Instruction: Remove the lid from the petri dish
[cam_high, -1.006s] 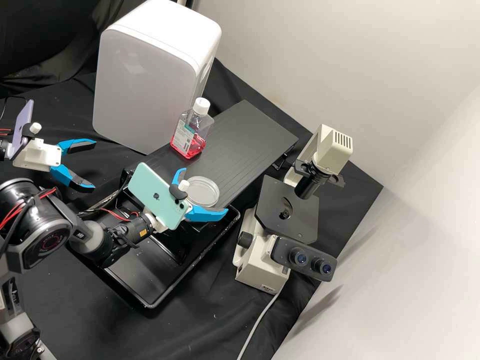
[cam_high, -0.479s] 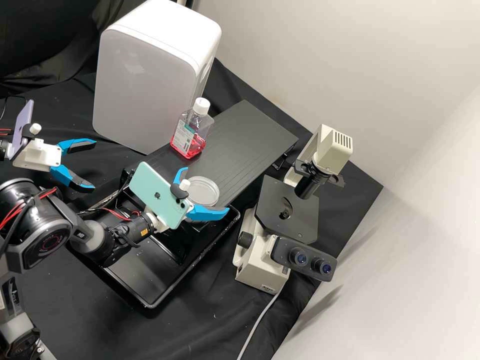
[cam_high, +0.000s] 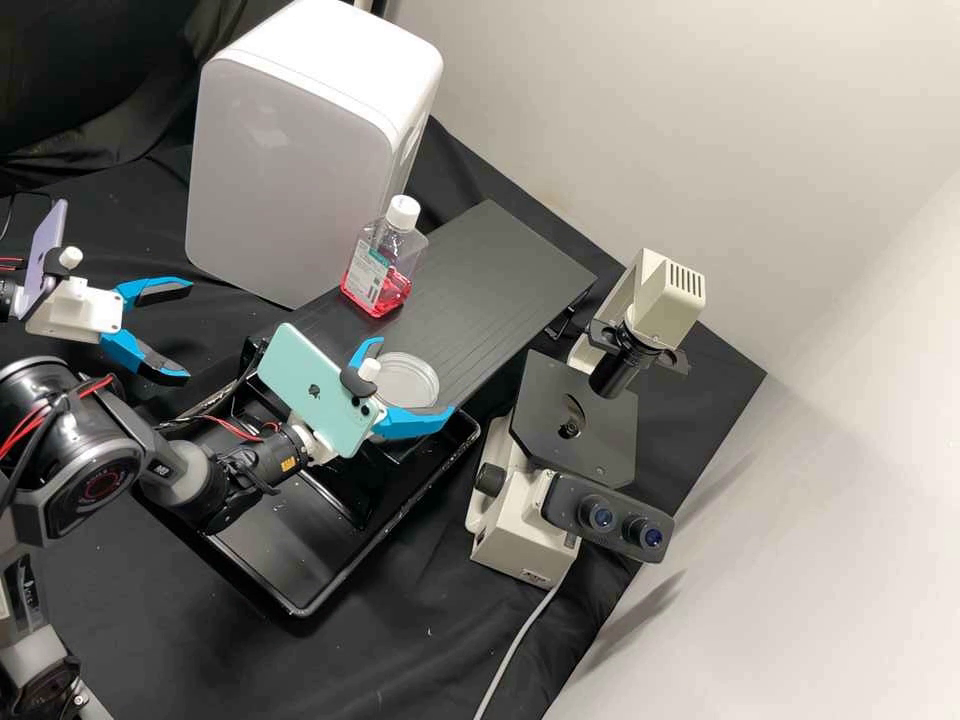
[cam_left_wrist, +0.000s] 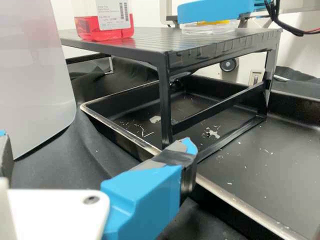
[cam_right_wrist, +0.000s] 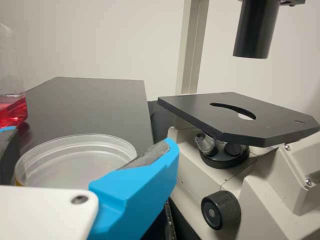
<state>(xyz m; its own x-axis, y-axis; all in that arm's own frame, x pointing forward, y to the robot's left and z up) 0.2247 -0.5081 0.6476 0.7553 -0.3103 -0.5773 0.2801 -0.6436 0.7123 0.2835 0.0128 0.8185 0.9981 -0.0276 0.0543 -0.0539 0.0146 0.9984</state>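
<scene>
A clear round petri dish (cam_high: 404, 380) with its lid on sits near the front corner of a black raised platform (cam_high: 490, 280). My right gripper (cam_high: 398, 386) is open and straddles the dish, one blue finger on each side. In the right wrist view the dish (cam_right_wrist: 75, 156) lies between the fingers (cam_right_wrist: 145, 175), close to the pads; I cannot tell whether they touch it. My left gripper (cam_high: 150, 322) hangs open with nothing in it, to the left of the platform. From its own view (cam_left_wrist: 95, 150) the dish (cam_left_wrist: 207, 27) appears on the platform under the right gripper's finger.
A flask of red liquid (cam_high: 382, 262) stands at the platform's back-left corner. Behind it is a large white box (cam_high: 300, 140). The platform stands in a black tray (cam_high: 300, 570). A microscope (cam_high: 580, 450) is close on the right of the dish.
The right gripper's near finger has edged in toward the dish, narrowing the gap. The left arm has kept still.
</scene>
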